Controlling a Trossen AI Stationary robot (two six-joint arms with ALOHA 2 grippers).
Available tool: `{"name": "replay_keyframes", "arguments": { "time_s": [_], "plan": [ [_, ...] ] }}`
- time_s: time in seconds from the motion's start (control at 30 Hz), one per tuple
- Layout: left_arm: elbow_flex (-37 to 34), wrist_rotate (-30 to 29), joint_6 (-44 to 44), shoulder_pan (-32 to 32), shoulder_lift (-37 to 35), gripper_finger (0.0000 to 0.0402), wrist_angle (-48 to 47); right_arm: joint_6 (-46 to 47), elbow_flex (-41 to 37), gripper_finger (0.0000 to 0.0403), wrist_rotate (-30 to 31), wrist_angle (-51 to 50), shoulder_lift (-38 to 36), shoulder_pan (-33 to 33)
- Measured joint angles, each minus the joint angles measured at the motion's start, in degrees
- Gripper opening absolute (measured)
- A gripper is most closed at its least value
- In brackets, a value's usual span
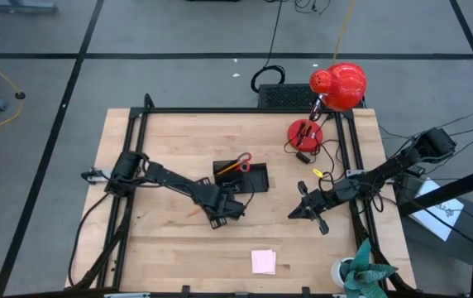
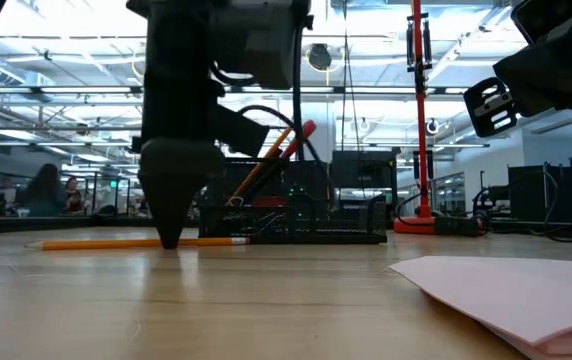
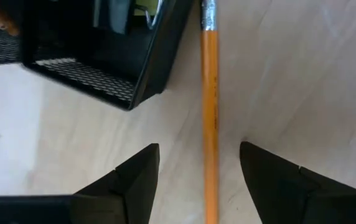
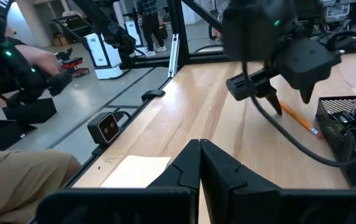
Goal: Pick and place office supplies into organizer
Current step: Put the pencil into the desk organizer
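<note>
An orange pencil (image 3: 210, 106) lies flat on the wooden table just near of the black mesh organizer (image 1: 245, 176). My left gripper (image 3: 198, 149) points down over it, open, with one finger on each side of the shaft and apart from it. In the low view the pencil (image 2: 146, 242) lies level by the fingertips (image 2: 171, 225). Red-handled scissors (image 1: 243, 160) and a pencil stand in the organizer. A pink sticky-note pad (image 1: 263, 261) lies near the front edge. My right gripper (image 4: 200, 163) hovers shut at the right, holding nothing.
A red lamp (image 1: 340, 83) with a round base (image 1: 305, 132) stands at the far right. A green plant-like object (image 1: 365, 273) sits at the near right corner. A small yellow piece (image 1: 317, 172) lies right of the organizer. A person is beyond the table in the right wrist view.
</note>
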Motion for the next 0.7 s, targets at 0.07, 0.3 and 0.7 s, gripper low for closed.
{"name": "replay_keyframes", "arguments": {
  "time_s": [0.07, 0.3, 0.7],
  "plan": [
    [-2.05, 2.8, 1.82, 0.99, -0.37, 0.0229, 3.25, -0.02, 0.0, 0.0004, 0.02, 0.0, 0.0, 0.01],
    [-4.15, 7.25, 3.06, 3.35, -0.37, 0.0196, 7.04, -0.03, 0.0, 0.0004, 0.0, -0.13, 0.0, 0.0],
    [-4.26, 9.28, 4.2, 3.65, -0.26, 0.0074, 9.42, -0.02, 0.0, 0.0004, 0.0, -0.15, 0.0, 0.0]
  ]
}}
